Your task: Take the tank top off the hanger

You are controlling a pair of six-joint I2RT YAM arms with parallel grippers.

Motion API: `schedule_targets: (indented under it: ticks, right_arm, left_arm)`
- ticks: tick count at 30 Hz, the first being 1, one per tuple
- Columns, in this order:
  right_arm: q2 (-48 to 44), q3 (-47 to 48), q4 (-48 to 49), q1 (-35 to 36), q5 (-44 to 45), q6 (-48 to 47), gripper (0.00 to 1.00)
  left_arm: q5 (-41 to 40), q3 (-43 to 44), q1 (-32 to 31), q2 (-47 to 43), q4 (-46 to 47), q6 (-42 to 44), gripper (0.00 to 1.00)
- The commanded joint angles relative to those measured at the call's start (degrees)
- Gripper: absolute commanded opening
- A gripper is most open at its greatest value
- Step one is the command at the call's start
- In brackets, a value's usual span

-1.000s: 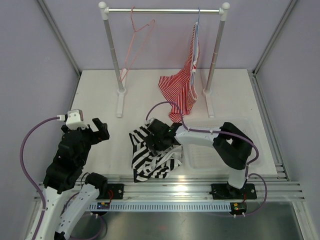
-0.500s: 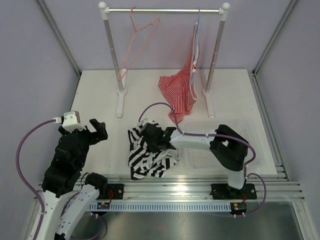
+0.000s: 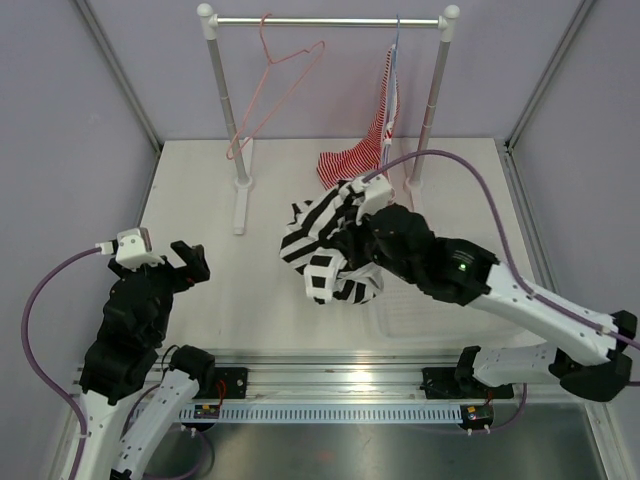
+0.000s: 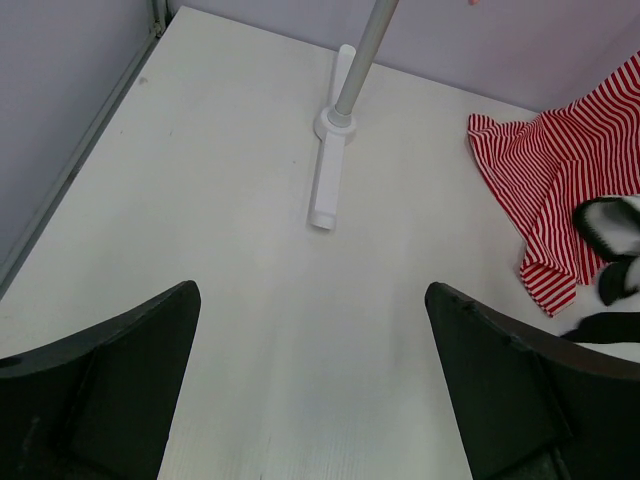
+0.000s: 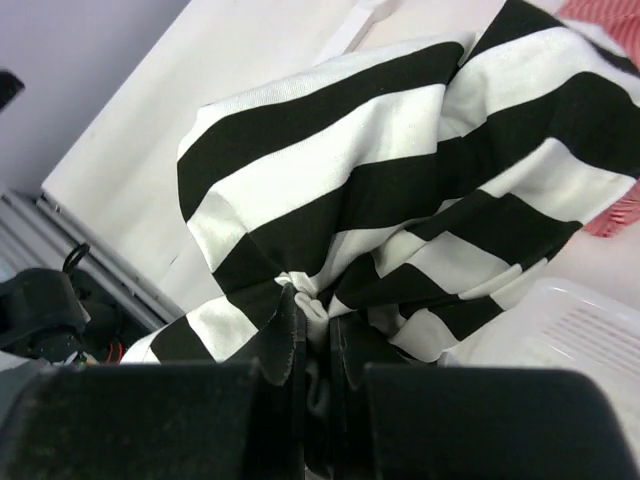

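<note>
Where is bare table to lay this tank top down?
Bare white table runs from the white rack foot to the near rail, beside the open left end effector. Crowded right half: red-and-white striped top, clear plastic bin, right end effector shut on the black-and-white striped tank top.

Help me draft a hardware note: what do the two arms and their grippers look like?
The left arm and right arm are chunky black jointed segments with white links. A purple cable loops along each. The left wrist carries a small white camera box; the right shows a tiny green light. The left gripper and right gripper are black, with broad fingers.
</note>
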Motion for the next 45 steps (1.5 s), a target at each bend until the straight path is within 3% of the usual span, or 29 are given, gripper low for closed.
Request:
schedule_targets:
  ticks: [1,9,14,17,22,32,38,45]
  right_arm:
    - [-6.92,4.39,-10.06,0.25,10.88,1.11,0.00]
    - [-17.73,4.05,-35.90,0.17,31.46,15.25,0.00]
    - [-17.48,0.98,-46.05,0.17,37.55,29.41,0.00]
    - [-16.78,-5.68,-45.36,0.25,37.73,34.33,0.00]
    - [-15.37,-16.58,-34.91,-0.36,32.03,35.66,0.00]
    - [-15.29,-28.29,-26.98,-2.37,24.11,42.00,0.01]
    - [-12.03,-28.49,-17.68,-13.98,11.72,29.52,0.00]
    - [-12.20,-10.91,-29.33,-13.98,22.14,22.84,0.00]
  left_arm:
    - [-1.68,-0.06,0.25,-0.48,2.72,0.29,0.99]
    - [-0.54,-0.24,1.22,0.04,3.42,0.38,0.99]
    - [0.78,-0.06,2.54,0.49,3.60,0.29,0.99]
    - [0.96,-0.15,2.54,0.66,3.77,0.29,0.99]
    - [1.22,-0.24,2.54,0.75,3.69,0.38,0.99]
    - [1.48,-0.15,2.54,0.84,3.68,0.38,0.99]
    - [0.78,0.11,2.71,1.80,3.07,0.11,0.99]
    - [0.52,-0.15,2.72,0.84,2.81,0.11,0.99]
